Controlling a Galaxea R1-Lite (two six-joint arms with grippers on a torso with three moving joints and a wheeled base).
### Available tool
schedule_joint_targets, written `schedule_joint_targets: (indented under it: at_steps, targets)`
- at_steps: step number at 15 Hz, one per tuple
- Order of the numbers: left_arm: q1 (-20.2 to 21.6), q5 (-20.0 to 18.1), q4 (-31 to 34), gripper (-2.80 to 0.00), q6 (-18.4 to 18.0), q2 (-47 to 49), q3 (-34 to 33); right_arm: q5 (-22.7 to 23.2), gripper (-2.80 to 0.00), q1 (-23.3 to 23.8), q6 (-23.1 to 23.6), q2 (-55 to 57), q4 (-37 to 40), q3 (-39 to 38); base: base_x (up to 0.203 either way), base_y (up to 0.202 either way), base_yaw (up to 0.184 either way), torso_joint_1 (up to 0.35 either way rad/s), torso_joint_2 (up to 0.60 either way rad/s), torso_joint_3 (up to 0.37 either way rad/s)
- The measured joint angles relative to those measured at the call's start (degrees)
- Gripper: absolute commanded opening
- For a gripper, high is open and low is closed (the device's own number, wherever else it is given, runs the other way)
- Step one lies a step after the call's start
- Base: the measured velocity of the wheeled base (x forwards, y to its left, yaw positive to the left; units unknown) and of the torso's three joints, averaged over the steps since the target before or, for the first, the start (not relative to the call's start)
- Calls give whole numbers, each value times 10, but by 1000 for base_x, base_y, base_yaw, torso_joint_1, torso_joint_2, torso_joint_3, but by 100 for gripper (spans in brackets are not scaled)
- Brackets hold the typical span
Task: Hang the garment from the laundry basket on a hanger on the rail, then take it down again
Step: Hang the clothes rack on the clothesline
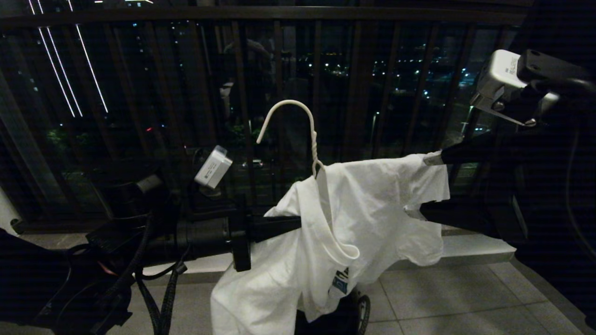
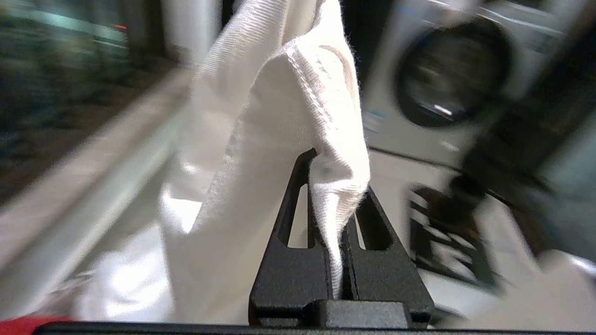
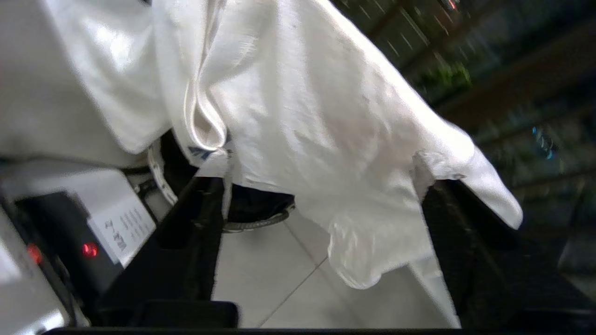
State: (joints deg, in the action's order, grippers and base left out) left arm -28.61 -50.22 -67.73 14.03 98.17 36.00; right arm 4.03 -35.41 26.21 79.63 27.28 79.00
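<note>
Left gripper [image 2: 337,195] jaws clamped, right gripper [image 3: 321,218] jaws spread.

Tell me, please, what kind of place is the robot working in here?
Probably an apartment balcony used for laundry, at night: dark railing bars with city lights beyond, a tiled floor, and what looks like a front-loading washing machine.

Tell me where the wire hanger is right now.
In the head view the hanger stands mid-frame against the dark balcony railing, its hook up and free, its neck running into the collar of the T-shirt held between the two grippers.
</note>
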Motion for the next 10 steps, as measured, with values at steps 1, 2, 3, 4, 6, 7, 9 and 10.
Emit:
schedule_joint_targets:
  at_steps: [1, 2, 3, 4, 6, 7, 9, 10]
  targets:
    - [0, -31, 6, -280, 2, -4, -4, 16, 0, 8, 18, 1, 0, 0, 0, 0, 0, 0, 0, 0]
    - [0, -52, 19, -280, 2, -10, -7, 36, 0, 16, 28, 3, 0, 2, 0, 0, 0, 0, 0, 0]
    - [1, -60, 34, -280, 2, -16, -9, 56, 0, 23, 37, 5, 0, 2, 0, 0, 0, 0, 0, 0]
    - [1, -61, 40, -280, 2, -20, -10, 70, 0, 29, 43, 9, -2, 3, 0, 0, 0, 0, 0, 0]
    - [1, -61, 41, -280, 2, -25, -10, 89, 0, 40, 55, 18, -7, 11, 0, 0, 0, 0, 0, 0]
    - [1, -62, 42, -280, 2, -27, -10, 106, 0, 41, 62, 21, -2, 11, 0, 0, 0, 0, 0, 0]
    - [1, -62, 43, -280, 2, -32, -11, 136, 0, 43, 69, 29, 3, 10, 0, 0, 0, 0, 0, 0]
    - [0, -62, 44, -280, 3, -34, -11, 153, 0, 43, 70, 35, 4, 10, 0, 0, 0, 0, 0, 0]
